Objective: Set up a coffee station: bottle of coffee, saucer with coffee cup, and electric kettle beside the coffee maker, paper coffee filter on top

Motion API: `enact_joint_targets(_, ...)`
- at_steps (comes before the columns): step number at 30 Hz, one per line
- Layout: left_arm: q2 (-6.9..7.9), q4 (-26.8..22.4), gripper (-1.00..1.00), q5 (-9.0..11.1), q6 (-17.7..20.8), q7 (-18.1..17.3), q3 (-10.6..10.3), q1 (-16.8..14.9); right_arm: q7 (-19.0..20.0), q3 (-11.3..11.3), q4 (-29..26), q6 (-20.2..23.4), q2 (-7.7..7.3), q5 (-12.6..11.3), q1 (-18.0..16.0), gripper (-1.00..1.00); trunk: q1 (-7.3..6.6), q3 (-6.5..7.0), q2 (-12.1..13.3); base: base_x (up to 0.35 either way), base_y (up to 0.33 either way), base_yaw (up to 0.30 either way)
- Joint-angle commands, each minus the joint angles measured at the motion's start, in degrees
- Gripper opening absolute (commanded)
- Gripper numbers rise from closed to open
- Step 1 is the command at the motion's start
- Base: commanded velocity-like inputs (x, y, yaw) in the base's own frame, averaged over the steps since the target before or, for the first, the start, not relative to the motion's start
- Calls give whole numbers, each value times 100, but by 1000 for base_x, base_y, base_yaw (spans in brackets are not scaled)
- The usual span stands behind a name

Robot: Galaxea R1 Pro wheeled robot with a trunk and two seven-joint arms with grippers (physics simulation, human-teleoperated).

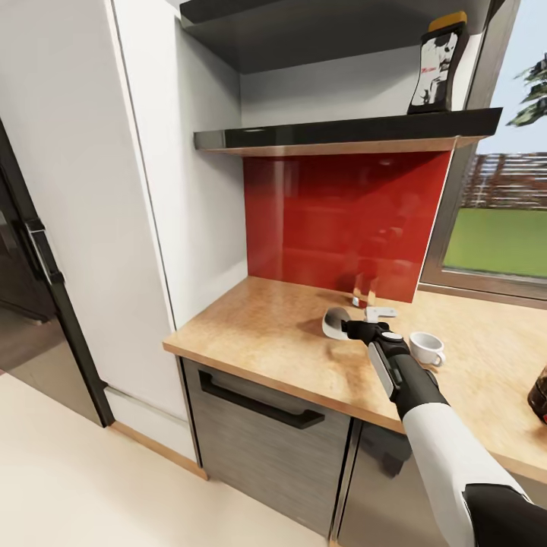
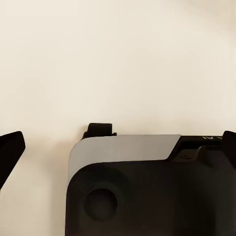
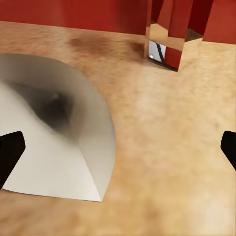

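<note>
One bottle of coffee (image 1: 438,67) stands on one kitchen shelf (image 1: 349,131) at 1 o'clock. On the counter (image 1: 273,334): one paper coffee filter (image 1: 332,322), one coffee cup (image 1: 426,349) (at 3 o'clock of the filter), one mirrored block (image 1: 364,289), and one dark rounded thing (image 1: 539,395), cropped.

Right arm (image 1: 448,448) stretched forward and across, white forearm, black wrist, gripper (image 1: 354,329) low at the far end. Fingertips (image 3: 11,152) spread wide at the wrist view's edges, so open. Left gripper (image 2: 118,147) probably open too; two dark tips showing, wide apart.
</note>
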Motion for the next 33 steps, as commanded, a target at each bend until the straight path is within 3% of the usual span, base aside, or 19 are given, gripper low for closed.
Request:
enact_joint_targets(1,-3,-8,100,3,-7,1,15,2,-15,-2,-9,31,2,-6,-2,100,0,-5,-3,17,-7,0)
enact_joint_targets(33,-3,-16,100,3,-7,1,15,2,-6,-3,219,24,-105,-6,-2,100,0,-5,-3,28,-4,0)
